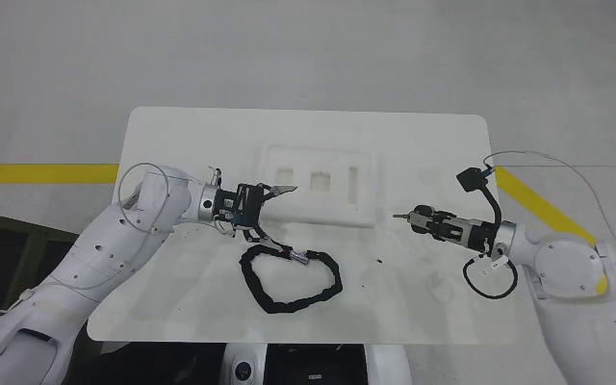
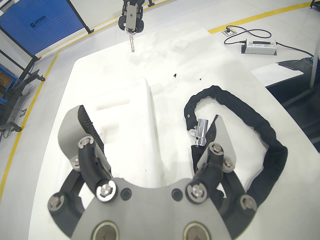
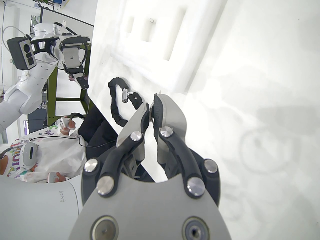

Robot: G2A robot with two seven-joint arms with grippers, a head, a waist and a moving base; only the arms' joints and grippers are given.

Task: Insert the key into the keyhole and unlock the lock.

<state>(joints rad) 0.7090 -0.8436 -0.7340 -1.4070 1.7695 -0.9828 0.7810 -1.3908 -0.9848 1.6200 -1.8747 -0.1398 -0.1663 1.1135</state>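
A black fabric-sleeved chain lock (image 1: 289, 281) lies in a loop on the white table, toward the front. Its chrome lock cylinder (image 2: 201, 131) stands at one chain end, right beside one finger (image 2: 218, 132) of my left gripper (image 2: 150, 126). That gripper (image 1: 275, 214) is open, over the chain's near end and the foam tray's corner. My right gripper (image 1: 416, 218) hovers to the right of the tray, shut on the key (image 2: 131, 43), whose blade points toward the left arm. In the right wrist view the pads (image 3: 146, 116) hide most of the key, and the chain (image 3: 115, 101) lies beyond.
A white foam tray (image 1: 318, 183) with several rectangular recesses sits mid-table between the arms. The table (image 1: 433, 154) is bare to the right, and its front edge runs just past the chain. A few dark specks (image 2: 175, 75) dot the surface.
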